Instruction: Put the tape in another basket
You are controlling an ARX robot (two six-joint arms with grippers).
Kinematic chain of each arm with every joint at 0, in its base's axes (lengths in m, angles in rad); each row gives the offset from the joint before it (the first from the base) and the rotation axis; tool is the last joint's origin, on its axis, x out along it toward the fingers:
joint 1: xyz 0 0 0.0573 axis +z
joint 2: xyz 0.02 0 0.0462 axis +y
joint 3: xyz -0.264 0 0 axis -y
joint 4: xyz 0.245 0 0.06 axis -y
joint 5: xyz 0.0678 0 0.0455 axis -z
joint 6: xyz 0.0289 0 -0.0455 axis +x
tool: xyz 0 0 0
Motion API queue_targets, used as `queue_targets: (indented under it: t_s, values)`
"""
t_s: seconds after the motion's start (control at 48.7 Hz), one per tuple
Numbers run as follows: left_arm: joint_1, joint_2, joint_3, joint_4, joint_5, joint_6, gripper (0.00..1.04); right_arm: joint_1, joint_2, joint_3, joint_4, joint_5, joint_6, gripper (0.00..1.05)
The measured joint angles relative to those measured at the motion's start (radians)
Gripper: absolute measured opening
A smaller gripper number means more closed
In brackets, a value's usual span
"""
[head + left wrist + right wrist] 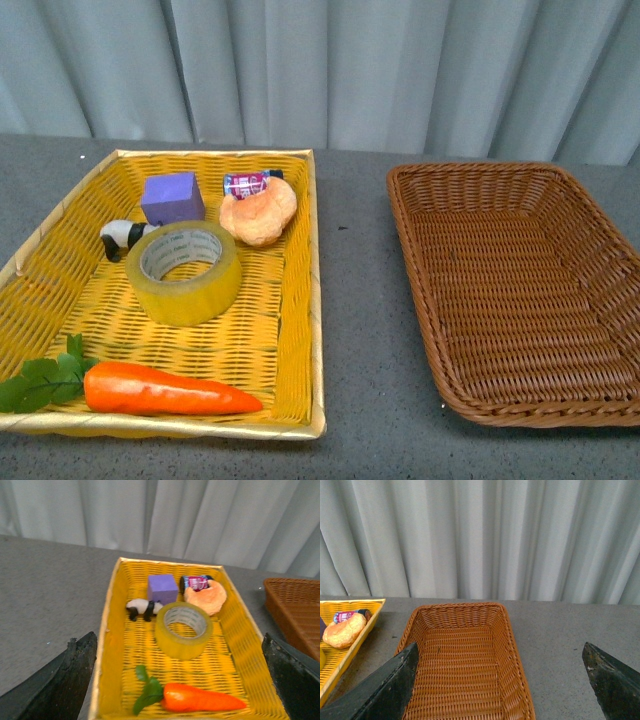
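Note:
The tape (184, 271) is a wide yellowish roll with a white core. It lies flat in the middle of the bright yellow basket (300, 300) on the left. It also shows in the left wrist view (183, 629). The dark brown wicker basket (420, 260) stands on the right and holds nothing; it also shows in the right wrist view (515, 670). My left gripper (180, 680) is open, in front of the near end of the yellow basket, short of the tape. My right gripper (500, 680) is open in front of the brown basket. Neither arm shows in the front view.
In the yellow basket lie a purple cube (172, 198), a black-and-white toy animal (122, 238), an orange bun (259, 213), a small red packet (246, 183) and a toy carrot (165, 389). A grey table (355, 300) carries both baskets. A pale curtain (320, 60) hangs behind.

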Motion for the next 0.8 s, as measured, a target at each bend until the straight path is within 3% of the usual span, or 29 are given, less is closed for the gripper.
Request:
queue_targets:
  t_s: [0.185, 0.246, 0.329, 0.431, 0.801]
  values:
    - [-0.052, 0.489, 0.140, 0.336, -0.004, -0.054, 0.98, 0.000, 0.000, 0.000, 0.000, 0.000, 0.000, 0.96]
    - [-0.056, 0.636, 0.197, 0.372, 0.002, -0.068, 0.98, 0.000, 0.000, 0.000, 0.000, 0.000, 0.000, 0.96]
    - [-0.058, 0.911, 0.305, 0.374, -0.013, -0.081, 0.98, 0.000, 0.000, 0.000, 0.000, 0.000, 0.000, 0.96]
    - [-0.058, 1.192, 0.462, 0.264, -0.002, -0.106, 0.98, 0.000, 0.000, 0.000, 0.000, 0.000, 0.000, 0.96]
    - [-0.052, 1.532, 0.740, 0.097, 0.013, -0.130, 0.98, 0.000, 0.000, 0.000, 0.000, 0.000, 0.000, 0.96]
